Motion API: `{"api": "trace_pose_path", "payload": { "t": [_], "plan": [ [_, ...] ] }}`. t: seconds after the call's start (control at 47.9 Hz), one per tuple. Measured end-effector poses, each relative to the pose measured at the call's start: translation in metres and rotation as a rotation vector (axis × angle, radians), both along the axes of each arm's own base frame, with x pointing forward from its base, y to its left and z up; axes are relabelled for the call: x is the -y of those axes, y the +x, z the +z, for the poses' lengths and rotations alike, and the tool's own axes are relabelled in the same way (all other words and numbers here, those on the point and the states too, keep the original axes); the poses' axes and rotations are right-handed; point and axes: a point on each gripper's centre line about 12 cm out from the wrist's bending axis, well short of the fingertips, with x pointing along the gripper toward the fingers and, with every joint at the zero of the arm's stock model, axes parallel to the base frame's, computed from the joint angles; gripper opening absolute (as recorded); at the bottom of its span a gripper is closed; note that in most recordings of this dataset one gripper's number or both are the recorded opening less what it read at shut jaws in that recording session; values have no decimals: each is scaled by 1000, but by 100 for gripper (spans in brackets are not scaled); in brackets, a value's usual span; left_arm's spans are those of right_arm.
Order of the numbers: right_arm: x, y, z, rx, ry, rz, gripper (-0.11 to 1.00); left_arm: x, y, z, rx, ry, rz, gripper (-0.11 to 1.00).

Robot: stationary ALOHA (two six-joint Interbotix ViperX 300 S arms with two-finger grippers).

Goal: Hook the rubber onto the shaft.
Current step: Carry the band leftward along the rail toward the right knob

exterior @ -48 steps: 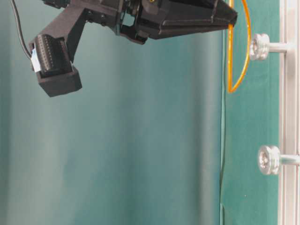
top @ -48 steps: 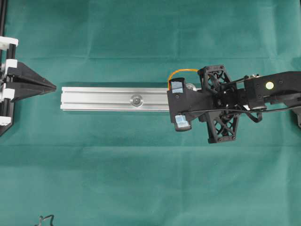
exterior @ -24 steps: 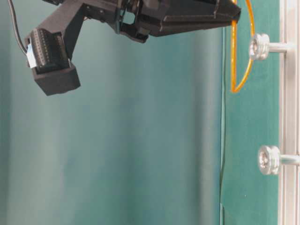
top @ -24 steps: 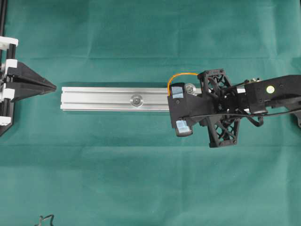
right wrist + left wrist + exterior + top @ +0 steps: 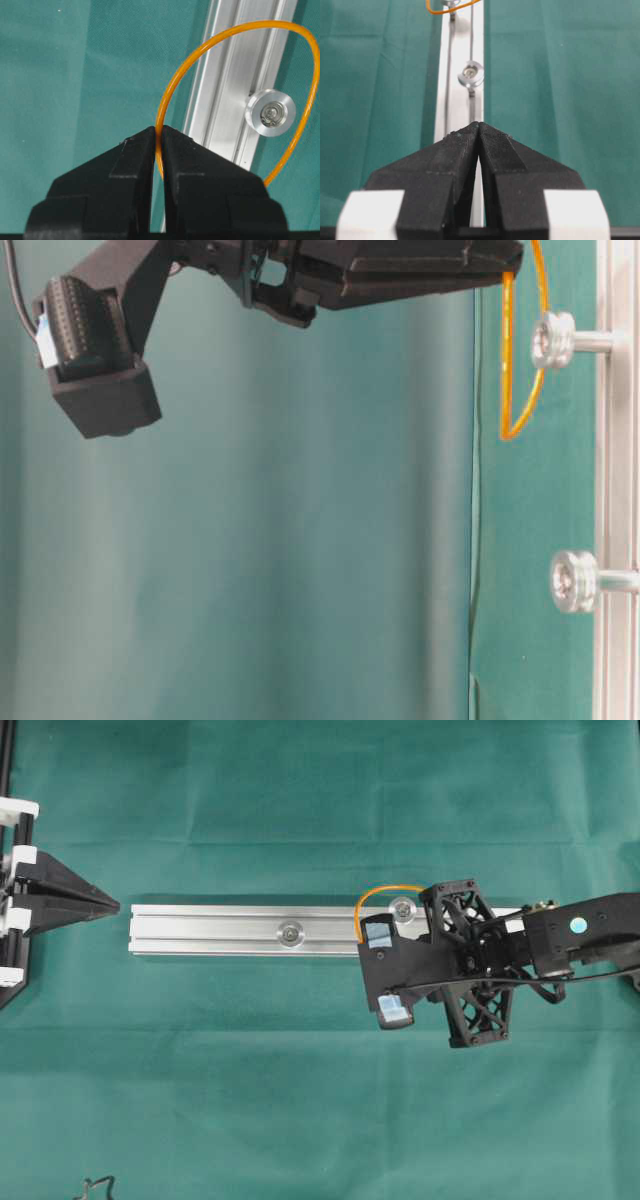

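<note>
My right gripper (image 5: 159,129) is shut on the rubber (image 5: 172,95), a thin orange loop pinched at its near side. In the right wrist view the loop rings the head of the right-hand shaft (image 5: 270,113) on the aluminium rail (image 5: 225,100). At table level the rubber (image 5: 520,420) hangs at the face of that shaft (image 5: 553,340), with one strand crossing the head's edge. Overhead, the rubber (image 5: 385,890) arcs over the shaft (image 5: 405,907). My left gripper (image 5: 479,124) is shut and empty, just off the rail's left end (image 5: 135,928).
A second shaft (image 5: 290,931) stands at the middle of the rail. Green cloth (image 5: 300,1100) covers the table. The right arm (image 5: 590,920) reaches in from the right edge. A black cable end (image 5: 95,1185) lies at the bottom left.
My right gripper has carried the rubber toward the front, so the loop now lies over the right-hand shaft's head instead of beside it. The left gripper has not moved.
</note>
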Motion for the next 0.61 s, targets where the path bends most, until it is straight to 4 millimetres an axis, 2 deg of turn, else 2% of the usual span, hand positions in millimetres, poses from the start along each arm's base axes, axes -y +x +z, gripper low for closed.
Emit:
{"api": "trace_pose_path", "payload": {
  "t": [0.606],
  "plan": [
    [-20,6,2,8,1,52,7,0,0,0,-5,0,0,0]
  ]
}}
